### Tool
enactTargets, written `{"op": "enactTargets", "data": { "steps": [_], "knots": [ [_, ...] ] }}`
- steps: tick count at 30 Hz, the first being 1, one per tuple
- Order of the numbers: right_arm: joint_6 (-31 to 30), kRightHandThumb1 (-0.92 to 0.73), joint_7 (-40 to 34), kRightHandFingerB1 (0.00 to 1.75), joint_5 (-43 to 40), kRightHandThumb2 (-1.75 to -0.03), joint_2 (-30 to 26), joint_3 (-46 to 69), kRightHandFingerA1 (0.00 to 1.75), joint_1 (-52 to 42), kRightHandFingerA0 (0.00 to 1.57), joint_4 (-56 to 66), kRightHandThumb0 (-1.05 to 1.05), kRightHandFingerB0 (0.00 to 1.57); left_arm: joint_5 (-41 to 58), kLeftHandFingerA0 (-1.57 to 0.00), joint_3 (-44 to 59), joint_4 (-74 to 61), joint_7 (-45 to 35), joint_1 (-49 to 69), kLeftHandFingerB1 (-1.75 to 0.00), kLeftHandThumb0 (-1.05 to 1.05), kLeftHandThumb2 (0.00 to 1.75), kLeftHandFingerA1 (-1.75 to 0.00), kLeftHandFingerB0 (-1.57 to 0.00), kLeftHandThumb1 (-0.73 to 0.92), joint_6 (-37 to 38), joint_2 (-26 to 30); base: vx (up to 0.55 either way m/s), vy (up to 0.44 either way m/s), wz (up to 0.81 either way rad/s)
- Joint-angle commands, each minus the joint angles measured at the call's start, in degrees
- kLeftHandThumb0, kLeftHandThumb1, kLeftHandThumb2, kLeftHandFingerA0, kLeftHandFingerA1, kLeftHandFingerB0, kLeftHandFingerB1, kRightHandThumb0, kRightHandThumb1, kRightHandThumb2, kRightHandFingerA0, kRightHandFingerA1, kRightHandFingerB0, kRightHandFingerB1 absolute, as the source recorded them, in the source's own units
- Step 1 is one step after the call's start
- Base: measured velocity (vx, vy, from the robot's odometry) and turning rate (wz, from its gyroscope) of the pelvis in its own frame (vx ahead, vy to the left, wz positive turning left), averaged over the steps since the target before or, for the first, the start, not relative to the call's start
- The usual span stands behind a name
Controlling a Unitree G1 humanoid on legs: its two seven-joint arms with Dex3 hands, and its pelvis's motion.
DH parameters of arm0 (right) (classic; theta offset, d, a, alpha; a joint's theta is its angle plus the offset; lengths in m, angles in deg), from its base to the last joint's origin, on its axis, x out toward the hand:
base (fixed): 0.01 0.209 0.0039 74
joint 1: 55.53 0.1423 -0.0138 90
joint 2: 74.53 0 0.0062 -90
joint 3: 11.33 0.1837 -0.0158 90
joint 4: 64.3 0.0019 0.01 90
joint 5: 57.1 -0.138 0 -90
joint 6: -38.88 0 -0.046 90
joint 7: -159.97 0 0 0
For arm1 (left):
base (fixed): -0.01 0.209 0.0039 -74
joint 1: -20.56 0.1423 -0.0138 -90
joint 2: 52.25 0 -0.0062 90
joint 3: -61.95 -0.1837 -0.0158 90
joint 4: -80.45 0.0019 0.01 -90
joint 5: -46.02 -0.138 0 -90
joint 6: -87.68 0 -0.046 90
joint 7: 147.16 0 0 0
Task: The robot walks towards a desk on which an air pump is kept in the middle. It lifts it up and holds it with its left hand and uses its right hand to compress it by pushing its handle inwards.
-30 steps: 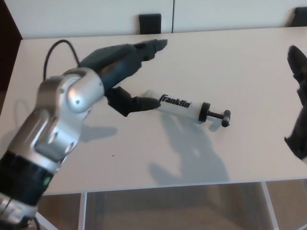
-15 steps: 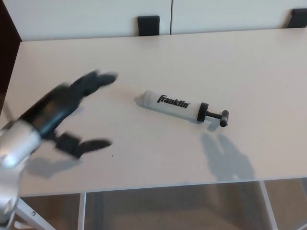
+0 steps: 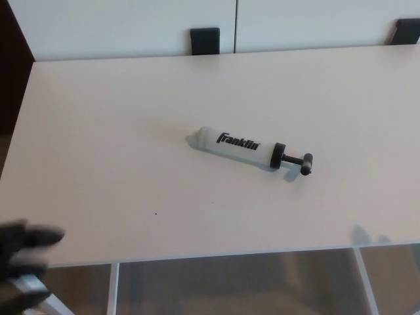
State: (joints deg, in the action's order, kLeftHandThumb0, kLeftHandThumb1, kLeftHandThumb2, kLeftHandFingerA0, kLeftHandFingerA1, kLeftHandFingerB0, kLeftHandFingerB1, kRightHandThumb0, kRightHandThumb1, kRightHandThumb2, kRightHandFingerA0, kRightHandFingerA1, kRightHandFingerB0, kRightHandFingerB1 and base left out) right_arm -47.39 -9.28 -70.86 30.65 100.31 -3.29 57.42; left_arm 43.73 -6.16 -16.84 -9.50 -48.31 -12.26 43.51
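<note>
— What does the head view show on the desk [image 3: 98,131] at present?

— The air pump [image 3: 239,146] lies flat near the middle, quite alone. Its white barrel bears the printed word "Franklin", and its black T-handle [image 3: 306,163] points toward the right and slightly toward the near edge, drawn out a little from the black collar. Nothing touches it.

— Has it moved since the earlier pictures?

— Not on the desk. It keeps the same place and the same slant as a second ago and half a second ago.

— And the left hand?

— That is the great change. A second ago it hung right over the barrel's left end, with the silver forearm filling the left of the picture. Half a second ago it had drawn back to the left, over bare desk. Now the left hand [image 3: 23,252] shows only as a dark blur in the lower left corner, at or beyond the desk's near edge and well apart from the pump. It holds nothing; the black fingers [image 3: 44,235] look somewhat spread, though the blur hides the detail.

— The right hand?

— It showed at the right edge a second ago. It is out of the picture now; only a faint shadow lies on the desk near the lower right.

— Anything behind?

— Two dark blocks [image 3: 205,39] stand at the far edge against a pale wall.
</note>
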Motion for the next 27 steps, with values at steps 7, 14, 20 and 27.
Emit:
{"op": "enactTargets", "data": {
  "steps": [7,14,20,27],
  "knots": [
    [24.62,-0.68,24.91,0.24,-21.11,-1.09,-2.93,18.15,0.37,-9.79,0.02,-21.09,-0.76,0.01,58.51,-0.58,11.62,19.72,-50.17,35.92,-0.37,-0.62,0.57,-0.44,-0.53,0.50,11.88,18.01,0.00,0.000,0.00],
    [24.13,-0.72,16.47,0.23,-10.42,-1.07,-5.02,13.33,0.45,1.99,0.12,-32.27,-0.83,0.00,53.00,-0.65,10.68,31.31,-50.17,29.22,-0.39,-0.54,0.56,-0.48,-0.58,0.49,9.42,19.18,0.00,0.000,0.00],
    [16.20,-0.70,17.17,0.23,-11.06,-1.07,-6.63,13.36,0.48,5.15,0.17,-45.23,-0.81,0.00,31.63,-0.54,20.60,64.29,-42.23,13.22,-0.47,-0.56,0.79,-0.56,-0.41,0.48,-0.34,13.16,0.00,0.000,0.00],
    [-0.21,-0.74,24.49,0.16,-22.33,-1.07,-6.81,18.45,0.37,12.78,0.07,-63.62,-0.85,0.06,26.06,-0.25,16.57,66.91,-26.37,8.87,-0.28,-0.58,0.64,-0.34,-0.21,0.78,8.75,6.49,0.00,0.000,0.00]
  ]
}}
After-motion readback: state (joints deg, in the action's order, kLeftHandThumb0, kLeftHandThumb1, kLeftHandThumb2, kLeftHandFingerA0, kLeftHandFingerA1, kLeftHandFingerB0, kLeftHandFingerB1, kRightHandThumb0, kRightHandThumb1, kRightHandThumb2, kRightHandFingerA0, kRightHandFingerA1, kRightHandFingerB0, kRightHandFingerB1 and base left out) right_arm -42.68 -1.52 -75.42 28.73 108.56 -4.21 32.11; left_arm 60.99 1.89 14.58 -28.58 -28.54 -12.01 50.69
